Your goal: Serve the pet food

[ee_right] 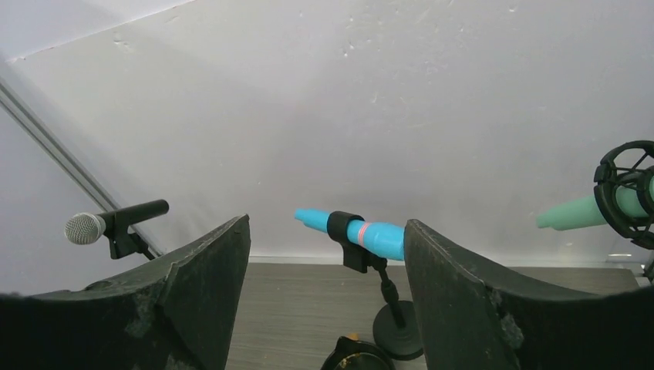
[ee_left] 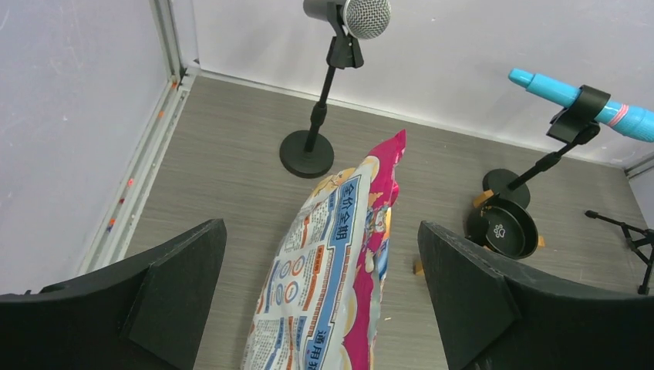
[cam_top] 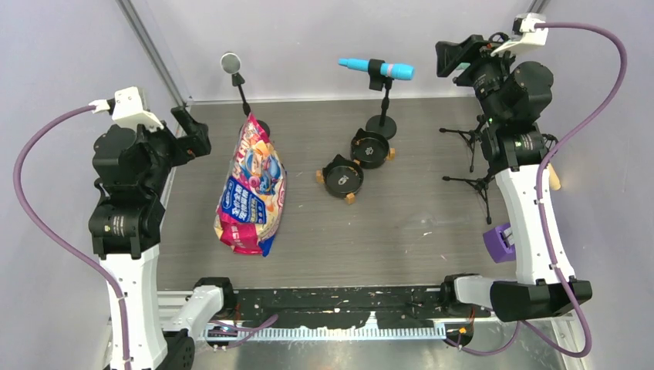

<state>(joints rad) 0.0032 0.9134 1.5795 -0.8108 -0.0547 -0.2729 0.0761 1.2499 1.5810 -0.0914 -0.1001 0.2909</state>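
Top external view showed the pet food bag point(cam_top: 251, 189) near the worktop's point(cam_top: 401, 231) left edge, with two black bowls point(cam_top: 343, 177) toward the far middle. The left claw point(ee_left: 318, 231) hovered to the left of the bag and the right claw point(ee_right: 328, 223) hung high at the far right corner, both wide open and empty. Serving looked unstarted; the next move likely called for pinching the bag's top edge.

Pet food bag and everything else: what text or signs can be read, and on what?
On the pet food bag: Chinese characters on a blue band, too blurred to quote; fine print unreadable.
On the black bowl: a white paw-print sign, no words.
No other text.
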